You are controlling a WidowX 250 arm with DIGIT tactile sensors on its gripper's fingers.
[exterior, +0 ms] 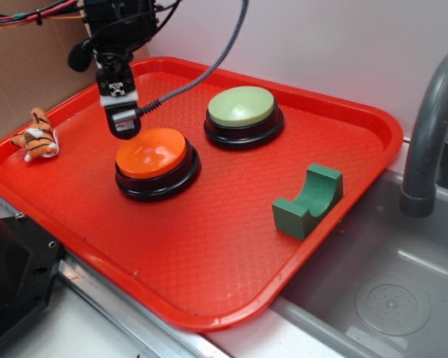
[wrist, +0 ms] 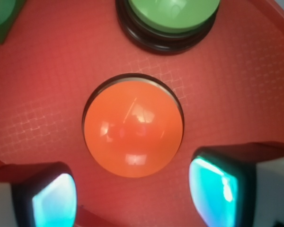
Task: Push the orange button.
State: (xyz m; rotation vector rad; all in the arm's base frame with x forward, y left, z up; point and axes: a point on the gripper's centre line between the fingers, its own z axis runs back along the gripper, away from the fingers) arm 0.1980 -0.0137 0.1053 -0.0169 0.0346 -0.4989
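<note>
Red plastic with a fine woven texture makes up the tray, which carries everything and sits beside a grey metal sink with a dark curved tap at its far edge. Behind the tray stands a pale wall, and brown cardboard fills the far left corner.

On the tray, the green button with its pale top and black base stands toward the back, near the orange one but apart from it. A dark green block with a curved notch on top lies toward the sink side, well clear of both buttons. A small orange-and-white striped tiger toy lies at the tray's left rim.

The orange button sits near the middle of the tray, a glossy orange dome on a black round base, with light reflections on its top. Nothing lies between it and the gripper, which hangs at the button's back left edge, its black cable arching up over the tray. In the wrist view the button lies just ahead of the two fingers, which stand spread wide apart and hold nothing. The tips do not touch the dome.
</note>
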